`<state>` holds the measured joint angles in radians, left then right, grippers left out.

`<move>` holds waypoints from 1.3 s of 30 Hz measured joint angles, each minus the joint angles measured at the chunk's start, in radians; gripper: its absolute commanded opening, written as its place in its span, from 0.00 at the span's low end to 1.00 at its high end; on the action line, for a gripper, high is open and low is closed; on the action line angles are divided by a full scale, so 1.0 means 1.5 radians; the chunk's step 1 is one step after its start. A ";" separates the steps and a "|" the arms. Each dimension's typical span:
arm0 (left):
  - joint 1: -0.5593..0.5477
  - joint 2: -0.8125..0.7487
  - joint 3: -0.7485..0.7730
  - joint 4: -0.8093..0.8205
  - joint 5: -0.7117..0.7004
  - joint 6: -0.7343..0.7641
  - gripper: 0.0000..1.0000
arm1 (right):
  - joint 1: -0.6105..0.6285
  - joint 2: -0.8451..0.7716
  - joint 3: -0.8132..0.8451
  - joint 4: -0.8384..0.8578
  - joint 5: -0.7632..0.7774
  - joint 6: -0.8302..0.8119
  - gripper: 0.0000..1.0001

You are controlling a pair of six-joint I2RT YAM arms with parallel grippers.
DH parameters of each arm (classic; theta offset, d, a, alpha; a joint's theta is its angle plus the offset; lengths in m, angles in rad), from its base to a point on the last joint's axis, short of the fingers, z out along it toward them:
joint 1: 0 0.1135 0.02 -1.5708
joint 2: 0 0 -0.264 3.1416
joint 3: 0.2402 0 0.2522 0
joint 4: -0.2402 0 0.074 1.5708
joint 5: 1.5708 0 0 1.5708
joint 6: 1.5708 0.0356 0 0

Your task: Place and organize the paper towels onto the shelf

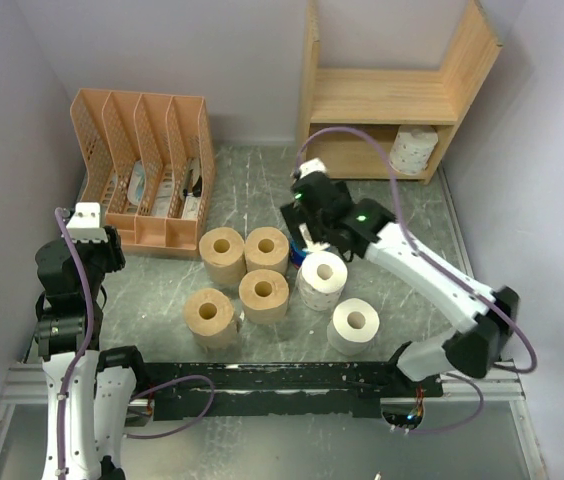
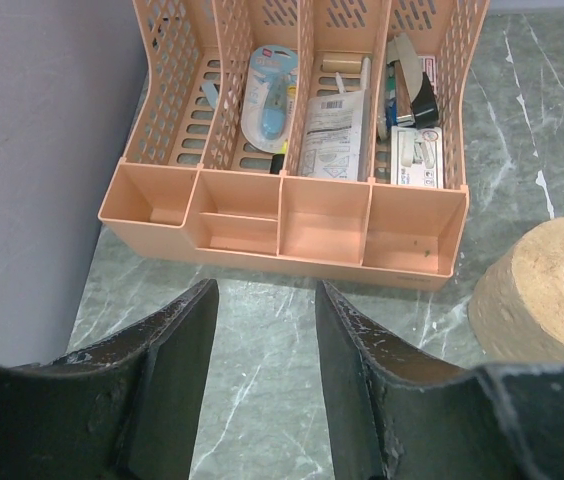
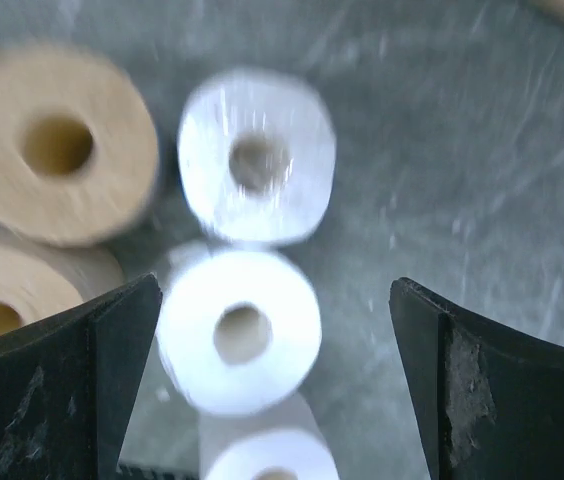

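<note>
I judge the white roll (image 3: 239, 332) beside the tan roll (image 3: 57, 145) light, soft and crushable, so the wide-spread, empty right gripper (image 3: 272, 300) should close gently across its outer wall; the left gripper (image 2: 267, 290) is only half open and empty.

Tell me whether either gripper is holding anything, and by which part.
Nothing is held. The left gripper is half open and empty; the right gripper is open above a white roll.

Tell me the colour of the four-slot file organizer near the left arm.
The file organizer is orange-pink with slotted dividers; the left wrist view shows it best.
</note>
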<state>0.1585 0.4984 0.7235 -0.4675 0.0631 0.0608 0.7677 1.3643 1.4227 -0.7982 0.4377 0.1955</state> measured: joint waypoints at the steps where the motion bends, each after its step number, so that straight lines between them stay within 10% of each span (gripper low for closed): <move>1: 0.000 0.000 0.000 0.000 0.000 0.000 0.55 | 0.018 0.024 0.003 -0.049 0.013 0.013 0.97; 15: 0.003 -0.002 0.000 0.000 0.000 0.000 0.53 | 0.138 0.118 0.017 -0.263 -0.013 0.059 0.80; 39: 0.006 -0.015 0.000 0.000 0.006 0.000 0.52 | 0.136 0.213 -0.077 -0.211 -0.017 0.038 0.56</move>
<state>0.1677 0.4755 0.7235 -0.4679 0.0719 0.0612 0.9714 1.6833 1.3079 -1.1141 0.4126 0.2527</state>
